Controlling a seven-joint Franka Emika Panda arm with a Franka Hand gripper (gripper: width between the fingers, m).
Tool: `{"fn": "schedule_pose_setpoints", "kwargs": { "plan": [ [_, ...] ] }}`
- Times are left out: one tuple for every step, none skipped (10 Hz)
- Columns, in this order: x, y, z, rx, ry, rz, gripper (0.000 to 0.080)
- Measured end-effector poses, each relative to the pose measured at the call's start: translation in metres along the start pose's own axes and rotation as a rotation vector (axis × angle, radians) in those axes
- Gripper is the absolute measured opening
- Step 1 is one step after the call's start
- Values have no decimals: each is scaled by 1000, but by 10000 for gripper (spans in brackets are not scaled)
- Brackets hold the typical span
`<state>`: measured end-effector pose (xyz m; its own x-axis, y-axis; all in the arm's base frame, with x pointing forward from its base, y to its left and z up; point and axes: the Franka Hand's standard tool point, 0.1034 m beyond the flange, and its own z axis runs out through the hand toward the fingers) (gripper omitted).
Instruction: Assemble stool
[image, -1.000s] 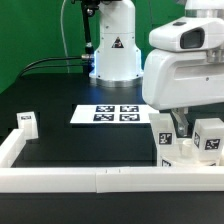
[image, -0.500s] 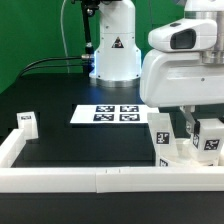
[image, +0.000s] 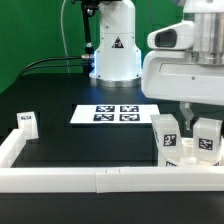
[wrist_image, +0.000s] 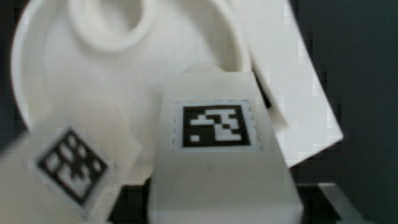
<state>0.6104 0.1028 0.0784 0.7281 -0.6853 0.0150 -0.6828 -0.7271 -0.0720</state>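
Note:
In the wrist view a white stool leg (wrist_image: 222, 150) with a square tag stands upright between my gripper's (wrist_image: 222, 203) dark fingers (wrist_image: 134, 200), which press on both its sides. Behind it lies the round white seat disc (wrist_image: 107, 70). A second tagged leg (wrist_image: 68, 165) stands beside the held one. In the exterior view my gripper (image: 193, 118) hangs low at the right, over two tagged legs (image: 166, 133) (image: 207, 142) that stand on the white seat (image: 185, 158). Another tagged leg (image: 25, 123) stands alone at the far left.
The marker board (image: 115, 114) lies flat in the middle of the black table. A long white border rail (image: 100, 179) runs along the near edge and turns up the left side. The robot base (image: 115, 50) stands behind the board.
The gripper has turned nearly in place. The two legs under it have barely moved.

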Motion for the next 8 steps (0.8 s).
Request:
{"fn": "schedule_pose_setpoints", "kwargs": {
  "plan": [
    [0, 0, 0, -2, -1, 64, 333],
    [0, 1, 0, -3, -2, 128, 333],
    [0, 2, 0, -4, -4, 195, 333],
    [1, 3, 0, -5, -8, 288, 333],
    [3, 7, 0, 5, -35, 483, 333],
    [2, 8, 1, 23, -51, 675, 333],
    [0, 10, 1, 50, -64, 855, 334],
    [0, 11, 2, 80, -79, 1032, 334]
  ]
}}
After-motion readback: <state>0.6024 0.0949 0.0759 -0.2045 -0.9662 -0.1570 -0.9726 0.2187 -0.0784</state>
